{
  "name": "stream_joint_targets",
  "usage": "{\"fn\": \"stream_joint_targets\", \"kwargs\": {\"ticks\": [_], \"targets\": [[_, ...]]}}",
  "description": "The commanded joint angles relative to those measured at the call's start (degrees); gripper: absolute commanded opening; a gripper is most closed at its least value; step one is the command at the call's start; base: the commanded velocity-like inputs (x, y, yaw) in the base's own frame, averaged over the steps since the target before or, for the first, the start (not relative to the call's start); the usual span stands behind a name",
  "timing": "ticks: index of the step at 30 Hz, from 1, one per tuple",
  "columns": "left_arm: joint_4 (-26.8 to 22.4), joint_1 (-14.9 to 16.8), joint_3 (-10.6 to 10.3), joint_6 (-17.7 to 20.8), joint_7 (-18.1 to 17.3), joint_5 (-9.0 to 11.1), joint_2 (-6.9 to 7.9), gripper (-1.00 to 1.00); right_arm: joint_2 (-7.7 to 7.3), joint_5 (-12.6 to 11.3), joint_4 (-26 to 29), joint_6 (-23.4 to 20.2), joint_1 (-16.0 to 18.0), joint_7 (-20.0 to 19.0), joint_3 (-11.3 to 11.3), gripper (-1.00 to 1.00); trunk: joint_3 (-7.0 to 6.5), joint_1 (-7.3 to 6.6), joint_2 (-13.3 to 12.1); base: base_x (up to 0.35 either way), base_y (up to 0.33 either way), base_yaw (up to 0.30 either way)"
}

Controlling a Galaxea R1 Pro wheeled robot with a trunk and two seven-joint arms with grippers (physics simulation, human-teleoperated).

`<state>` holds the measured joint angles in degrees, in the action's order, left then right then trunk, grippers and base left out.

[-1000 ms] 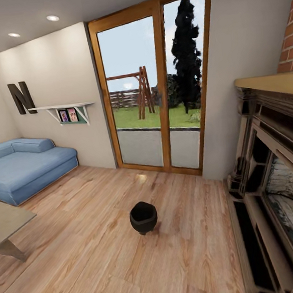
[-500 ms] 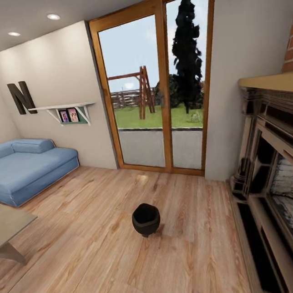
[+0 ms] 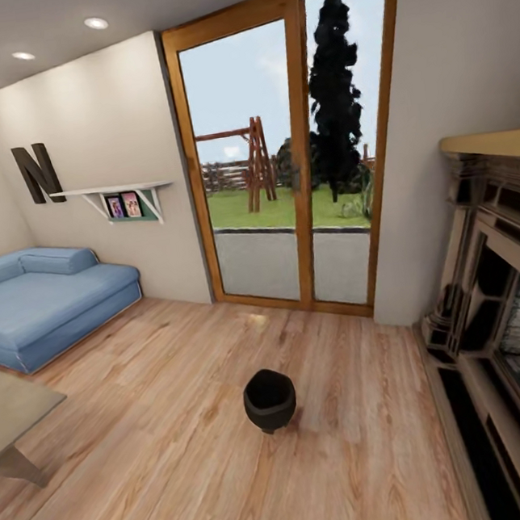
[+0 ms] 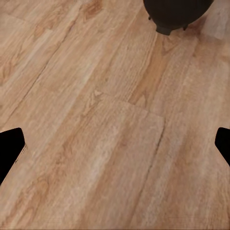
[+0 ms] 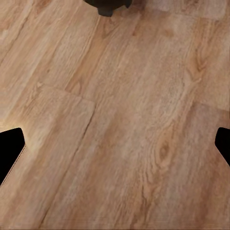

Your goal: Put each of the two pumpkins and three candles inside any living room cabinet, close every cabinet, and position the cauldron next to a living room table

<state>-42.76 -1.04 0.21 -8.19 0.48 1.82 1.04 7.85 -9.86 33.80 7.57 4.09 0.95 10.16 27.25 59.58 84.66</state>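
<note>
The black cauldron (image 3: 270, 399) stands upright on the wood floor in the middle of the head view, mouth up, on short legs. Its underside also shows in the left wrist view (image 4: 176, 12) and in the right wrist view (image 5: 108, 5). A corner of the grey glass-topped table (image 3: 14, 408) reaches in at the left edge, well apart from the cauldron. My left gripper (image 4: 115, 148) is open over bare floor, with a dark fingertip at each side of its view. My right gripper (image 5: 115, 148) is open the same way. Pumpkins, candles and cabinet are out of view.
A blue sofa (image 3: 45, 298) stands at the left wall under a shelf (image 3: 113, 192) with pictures and a letter N. Glass doors (image 3: 289, 167) with a wood frame face the garden. A dark fireplace surround (image 3: 503, 319) runs along the right side.
The whole head view has shifted: the camera has moved forward and turned a little, so the cauldron sits slightly lower and farther right. The cauldron itself has not moved on the floor.
</note>
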Motion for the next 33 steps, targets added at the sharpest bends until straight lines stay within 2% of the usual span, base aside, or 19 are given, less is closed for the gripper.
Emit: {"fn": "stream_joint_targets", "kwargs": {"ticks": [1,21,33], "targets": [[-0.04,-0.02,-0.03,-0.11,0.05,0.19,0.01,1.00,-0.03,-0.60,-0.05,0.25,0.04,0.10,0.25,1.00,0.05,0.03,0.02,0.263,0.195,0.000],[-0.04,-0.02,-0.03,-0.16,0.03,0.20,0.01,1.00,-0.03,-0.62,-0.05,0.25,0.04,0.10,0.28,1.00,0.05,0.03,0.02,0.263,0.201,-0.002],[-0.09,-0.02,-0.12,-0.24,-0.02,0.21,0.01,1.00,-0.03,-0.62,-0.05,0.25,0.04,0.10,0.29,1.00,0.05,0.03,0.02,0.127,0.244,-0.235]]}}
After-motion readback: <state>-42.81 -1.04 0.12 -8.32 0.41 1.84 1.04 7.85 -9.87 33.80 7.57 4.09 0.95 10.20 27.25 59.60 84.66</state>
